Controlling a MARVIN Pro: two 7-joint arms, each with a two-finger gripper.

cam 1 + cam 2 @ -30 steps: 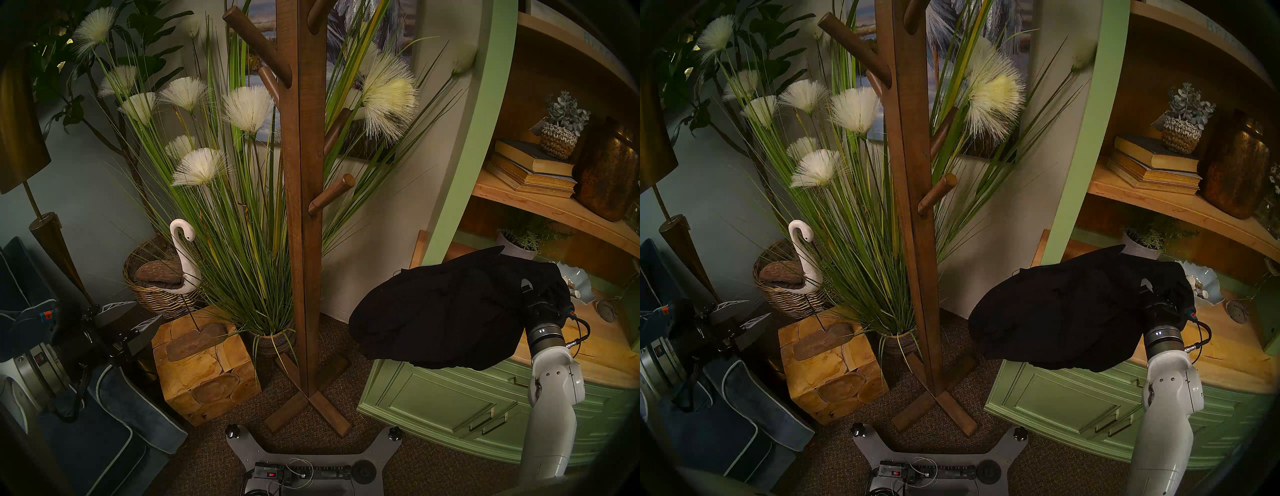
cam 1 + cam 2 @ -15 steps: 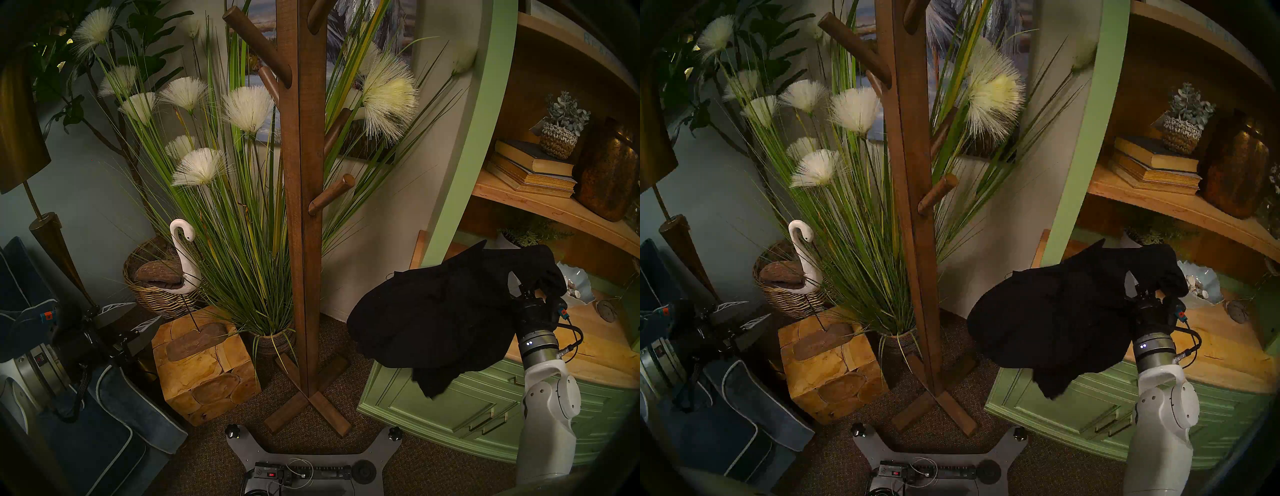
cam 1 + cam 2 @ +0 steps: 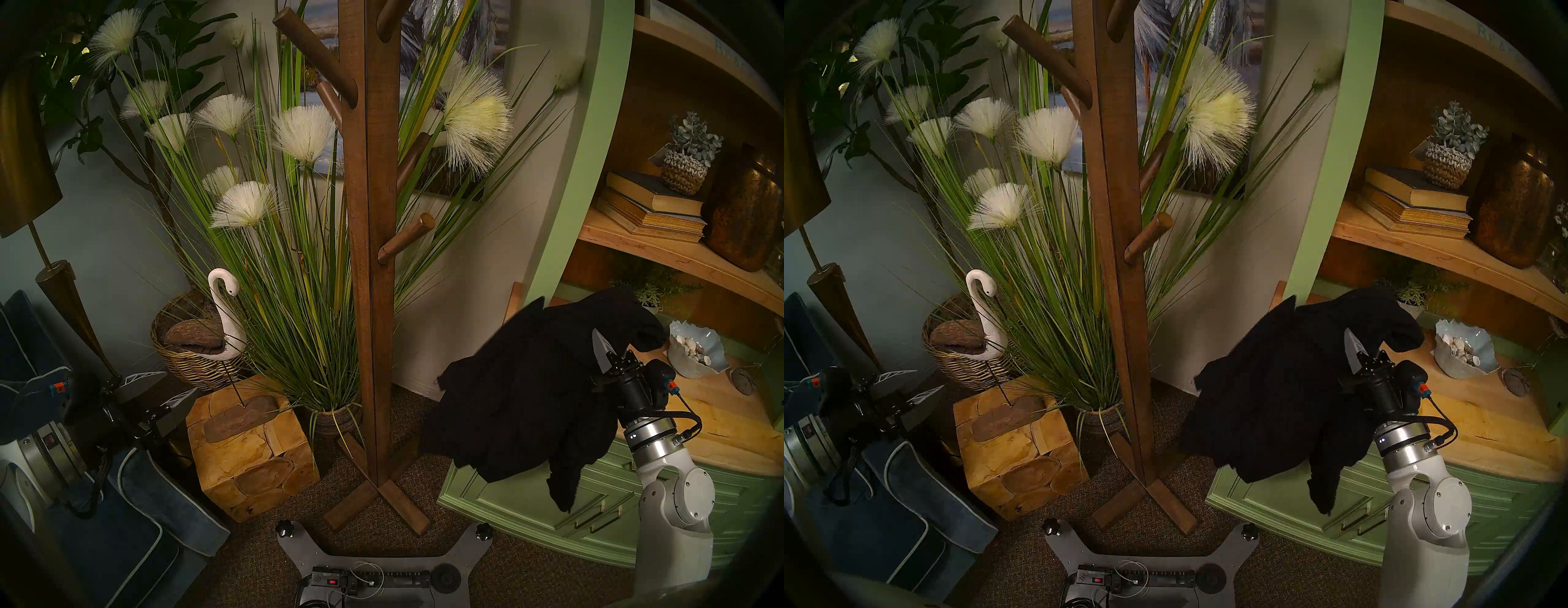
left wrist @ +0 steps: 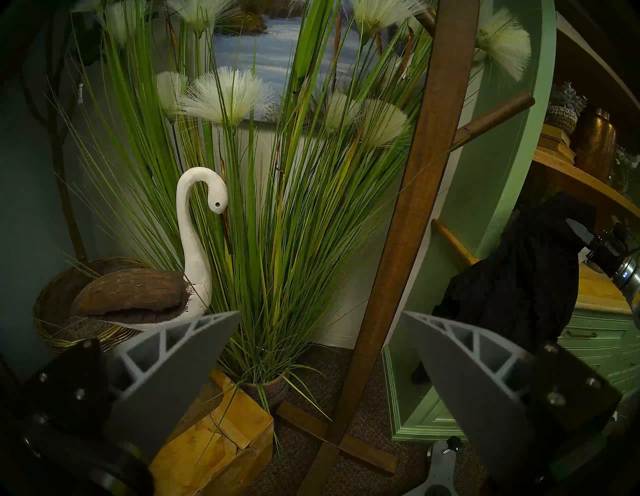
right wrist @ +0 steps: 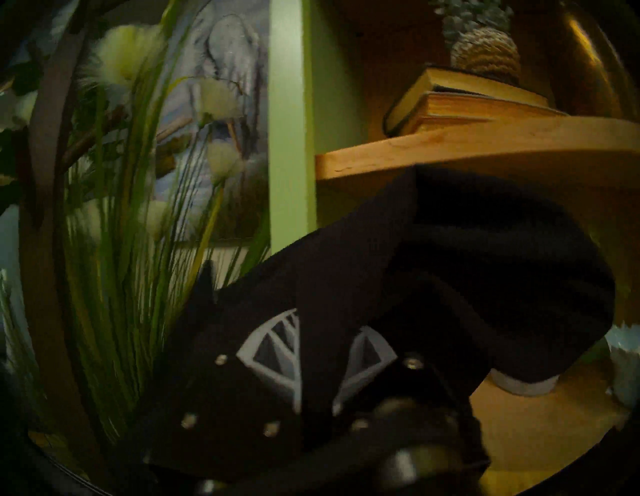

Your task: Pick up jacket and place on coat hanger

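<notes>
Brown carpet (image 3: 424, 547) carries the coat stand (image 3: 369, 254) and wood block (image 3: 254, 454).

Dim warm light, blurred right-wrist view

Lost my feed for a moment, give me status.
Right hand shut on jacket, held off the cabinet. Left hand open, empty. Coat stand pegs bare; tall grass behind the post.

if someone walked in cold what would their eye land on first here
Probably the black jacket, bunched and hanging in the air in front of the green cabinet, pinched by the right hand. Next, the tall wooden coat stand at centre, its pegs all bare, with white plume grass fanning out behind it. At far left the left hand is open and holds nothing.
</notes>
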